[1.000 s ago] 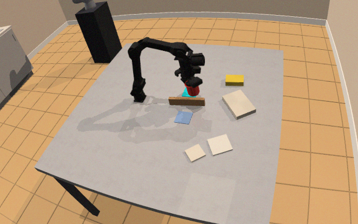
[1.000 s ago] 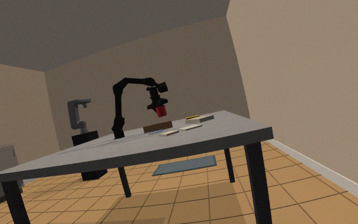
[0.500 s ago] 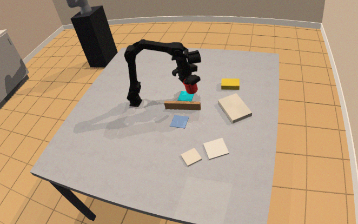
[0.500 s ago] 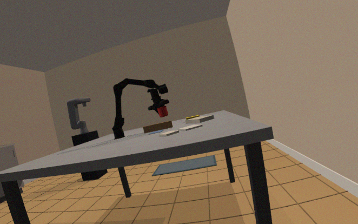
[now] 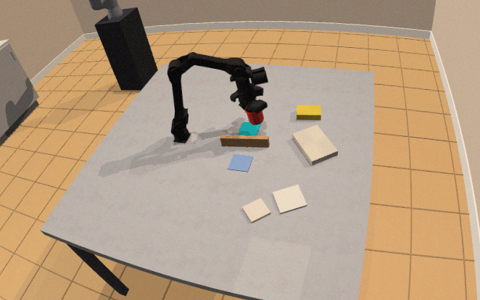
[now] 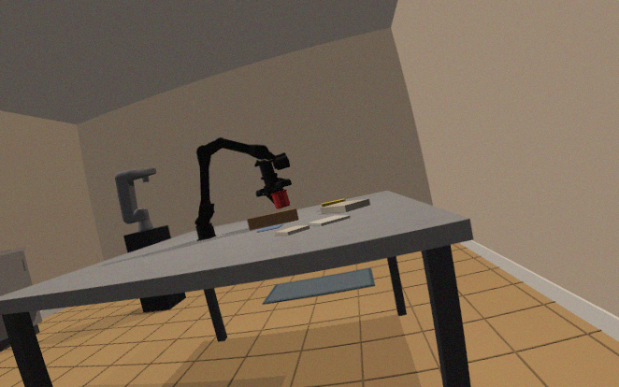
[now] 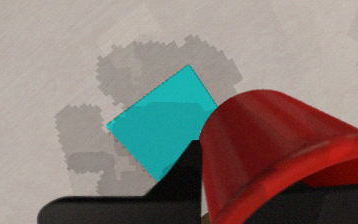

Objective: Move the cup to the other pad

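Beyond the wooden bar, seen from the top view, one black pincer is gripping one smooth red cup, a tapering round form. The cup is hanging above the surface, its base pointing downward and its long axis leaning. One flat turquoise pad is lying just beyond the bar; one flat blue pad is lying on the bar's near side. Right of the bar, one yellow block and one thick cream slab are resting; nearer than it, two thin cream tiles are lying on the mottled grey surface.

From the exterior, the cup is hovering higher than the bar, tilting slightly.

At the wrist, the cup's rim is facing the camera, and its narrower base is pointing toward the turquoise pad. Marbles are not discernible.
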### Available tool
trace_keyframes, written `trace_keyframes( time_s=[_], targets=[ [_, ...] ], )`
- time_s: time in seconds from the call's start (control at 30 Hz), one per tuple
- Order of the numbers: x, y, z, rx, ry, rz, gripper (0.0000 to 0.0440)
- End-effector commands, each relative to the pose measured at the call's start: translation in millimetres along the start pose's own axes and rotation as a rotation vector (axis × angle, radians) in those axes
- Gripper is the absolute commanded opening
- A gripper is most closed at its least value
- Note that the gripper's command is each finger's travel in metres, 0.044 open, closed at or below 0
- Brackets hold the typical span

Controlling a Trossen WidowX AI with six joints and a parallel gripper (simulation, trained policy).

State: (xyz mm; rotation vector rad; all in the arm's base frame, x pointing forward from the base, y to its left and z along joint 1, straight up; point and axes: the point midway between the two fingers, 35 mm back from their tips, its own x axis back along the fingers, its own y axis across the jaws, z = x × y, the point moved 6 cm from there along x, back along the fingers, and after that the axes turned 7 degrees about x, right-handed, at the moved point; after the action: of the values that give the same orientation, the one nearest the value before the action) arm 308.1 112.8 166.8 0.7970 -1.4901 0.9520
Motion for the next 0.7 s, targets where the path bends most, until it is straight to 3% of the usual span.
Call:
trace_keyframes(
  time_s=[0.0,0.37,0.67],
  targets=[
    [-8,7,-1,-0.009,0.005,0.002,0.0],
    [-32,25,2,-0.041,0.02,-0.005,0.0003],
    [-44,35,6,-0.069,0.043,-0.011,0.0042]
  ],
)
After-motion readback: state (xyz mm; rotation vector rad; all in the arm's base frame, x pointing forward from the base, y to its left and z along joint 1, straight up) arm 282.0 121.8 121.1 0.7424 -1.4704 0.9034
